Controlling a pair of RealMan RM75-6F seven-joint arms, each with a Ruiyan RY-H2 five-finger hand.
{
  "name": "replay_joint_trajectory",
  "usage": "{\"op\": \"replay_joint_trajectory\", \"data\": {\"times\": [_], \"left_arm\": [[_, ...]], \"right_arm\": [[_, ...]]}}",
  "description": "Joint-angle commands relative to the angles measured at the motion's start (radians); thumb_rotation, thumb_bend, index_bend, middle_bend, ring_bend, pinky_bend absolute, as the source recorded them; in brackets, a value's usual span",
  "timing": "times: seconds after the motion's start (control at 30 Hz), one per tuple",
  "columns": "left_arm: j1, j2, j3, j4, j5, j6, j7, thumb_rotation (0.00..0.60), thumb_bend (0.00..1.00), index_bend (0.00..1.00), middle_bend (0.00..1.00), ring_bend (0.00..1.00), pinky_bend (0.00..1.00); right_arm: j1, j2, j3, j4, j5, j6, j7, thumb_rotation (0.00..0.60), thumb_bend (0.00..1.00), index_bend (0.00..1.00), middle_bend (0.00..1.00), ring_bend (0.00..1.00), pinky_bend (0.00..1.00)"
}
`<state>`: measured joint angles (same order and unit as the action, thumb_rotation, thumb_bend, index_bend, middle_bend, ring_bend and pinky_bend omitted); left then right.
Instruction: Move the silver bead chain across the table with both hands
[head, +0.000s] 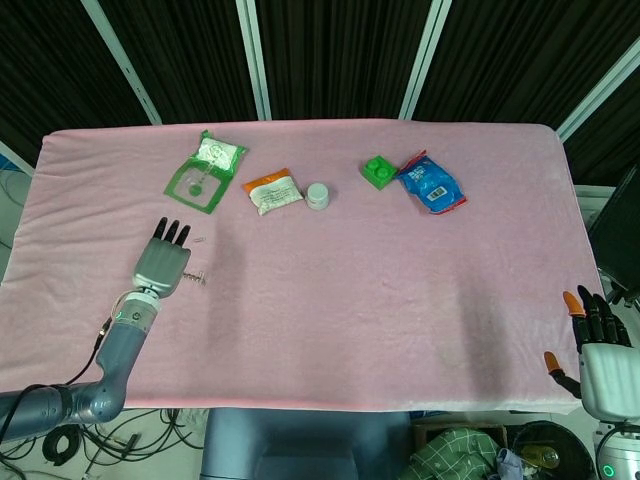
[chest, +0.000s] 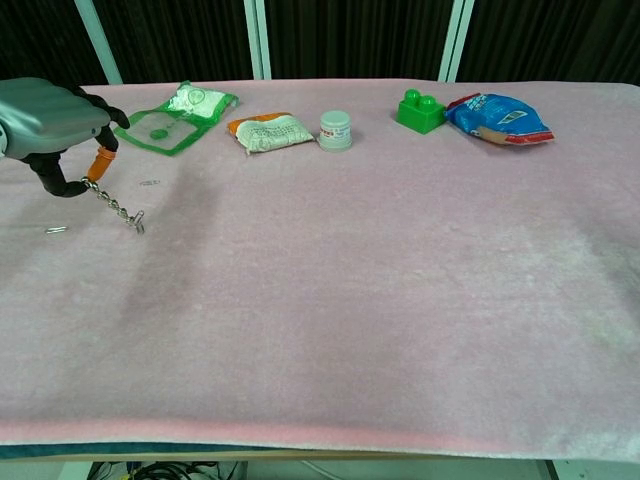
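pink cloth (chest: 400, 300) covers the whole table, with dark curtains behind it. my left hand (chest: 55, 120) hangs over the middle left part and pinches the silver bead chain (chest: 112, 205), which dangles down to the right so its free end touches the cloth. my right hand (head: 600, 345) sits off the table's near right corner, fingers spread, holding nothing. along the far edge lie a green packet (chest: 175, 115), an orange packet (chest: 268, 130), a white jar (chest: 335, 130), a green block (chest: 420, 110) and a blue bag (chest: 497, 118).

silver bead chain (chest: 113, 207) — hanging slantwise | lower end touching cloth
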<state>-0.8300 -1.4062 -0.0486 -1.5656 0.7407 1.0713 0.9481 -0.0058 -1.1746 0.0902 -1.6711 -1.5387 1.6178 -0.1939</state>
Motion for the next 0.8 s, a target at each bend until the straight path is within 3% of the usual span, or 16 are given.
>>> {"op": "replay_joint_trajectory", "data": {"times": [0.03, 0.8], "left_arm": [[-0.001, 0.000, 0.002, 0.000, -0.007, 0.000, 0.002, 0.600, 0.38, 0.59, 0.08, 0.00, 0.00], [-0.020, -0.037, 0.008, 0.044, -0.014, -0.021, -0.002, 0.600, 0.38, 0.59, 0.08, 0.00, 0.00]], "right_arm": [[0.002, 0.003, -0.003, 0.002, 0.004, -0.008, -0.001, 0.600, 0.20, 0.01, 0.00, 0.00, 0.17], [0.003, 0.007, -0.004, -0.004, 0.009, -0.011, 0.005, 0.600, 0.20, 0.00, 0.00, 0.00, 0.17]]}}
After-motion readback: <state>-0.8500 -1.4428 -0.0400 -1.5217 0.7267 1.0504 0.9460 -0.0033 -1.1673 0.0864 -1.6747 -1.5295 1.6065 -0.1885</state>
